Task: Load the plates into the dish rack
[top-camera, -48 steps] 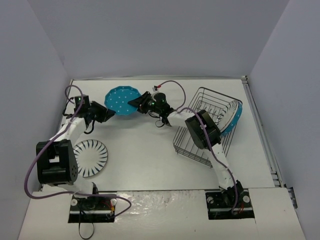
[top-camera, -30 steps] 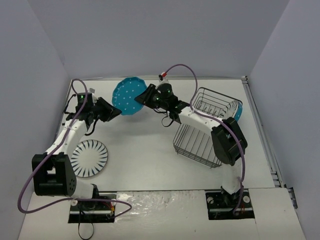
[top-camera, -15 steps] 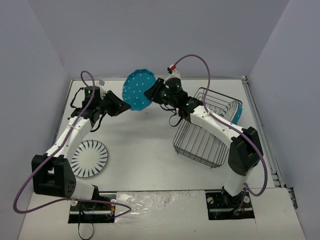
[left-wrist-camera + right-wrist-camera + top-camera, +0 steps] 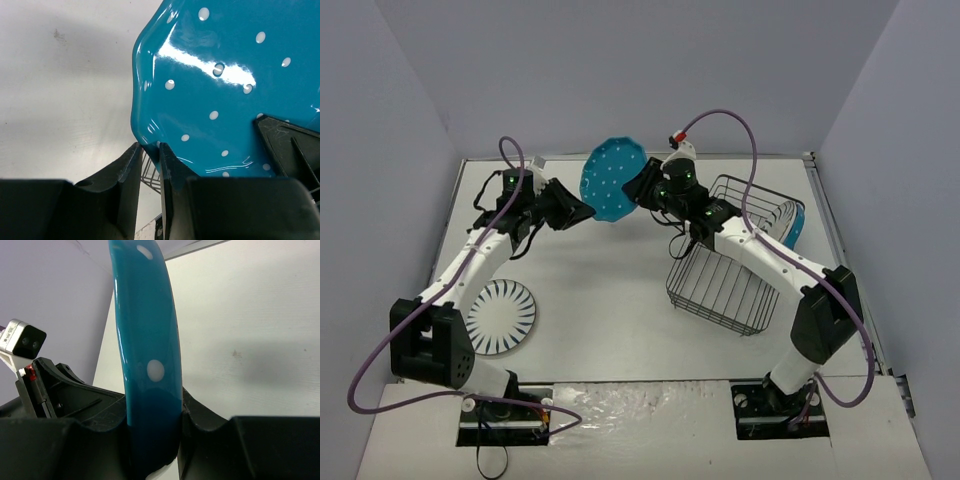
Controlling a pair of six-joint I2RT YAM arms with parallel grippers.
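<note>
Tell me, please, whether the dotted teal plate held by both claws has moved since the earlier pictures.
Yes. The teal plate has moved right, nearer the dish rack, and up past the table's far edge, tipping more upright.

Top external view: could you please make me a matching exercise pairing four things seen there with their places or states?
Things:
1. central teal plate
2. striped plate
3. dish rack
4. left pincer

Places or states:
A. lying flat at the near left of the table
B. shut on a plate's rim
C. gripped on edge from two sides
D. standing at the table's right

Pairs: 1-C, 2-A, 3-D, 4-B.
</note>
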